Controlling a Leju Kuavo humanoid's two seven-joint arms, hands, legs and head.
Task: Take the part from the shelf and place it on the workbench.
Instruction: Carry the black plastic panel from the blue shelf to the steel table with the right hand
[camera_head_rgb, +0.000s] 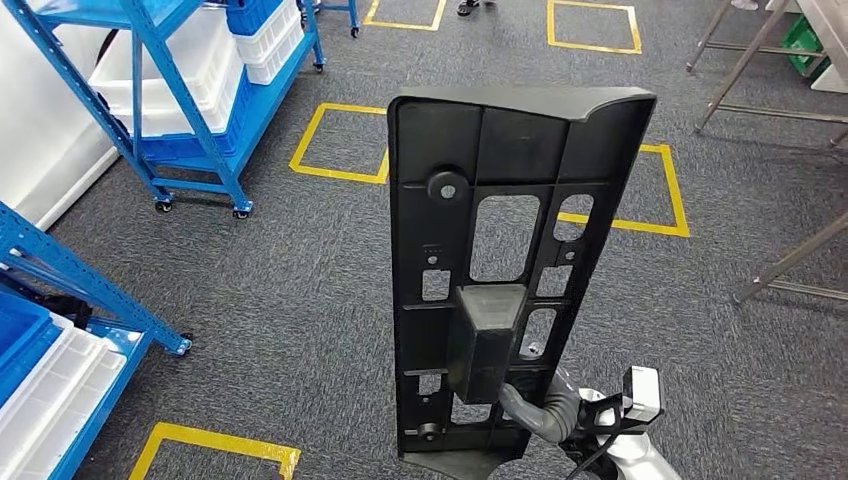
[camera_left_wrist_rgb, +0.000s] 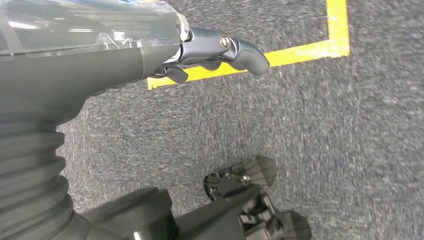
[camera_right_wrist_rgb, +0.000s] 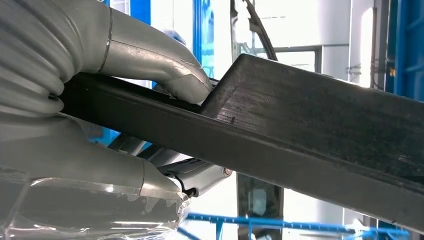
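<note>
Right hand (camera_head_rgb: 560, 415): wrapped around the lower end of the part (camera_head_rgb: 500, 270), thumb (camera_right_wrist_rgb: 165, 75) pressed on one face and darker fingers (camera_right_wrist_rgb: 200, 175) curled under the opposite face, as the right wrist view shows. Grip looks firm; the fingers are closed on the panel, not spread.

Part: a long black moulded panel with ribs, cut-outs and a boxy block just above the hand. Held upright in front of the robot, its top edge well above the hand. It hangs free over the grey carpet (camera_head_rgb: 300, 300), touching nothing but the hand.

Left hand (camera_left_wrist_rgb: 220, 52): hangs low over the carpet, near a yellow floor marking (camera_left_wrist_rgb: 300, 50). Fingers open, nothing in them.

Beyond the part: blue shelf rack (camera_head_rgb: 190, 110) with white bins, well off to the left of the part. Yellow floor squares (camera_head_rgb: 340, 140) behind it. Grey metal legs (camera_head_rgb: 750, 70) far to the right of the part, possibly the workbench frame; cannot tell.

Judgement: part is off the shelf, carry stage under way, placing not yet done.

Doing it well: the load is tall and held from its low end, so it will lever on the fingers. Keep the wrist steady, keep the panel vertical, turn slowly. It blocks much of the forward view, so find the bench top before lowering.
</note>
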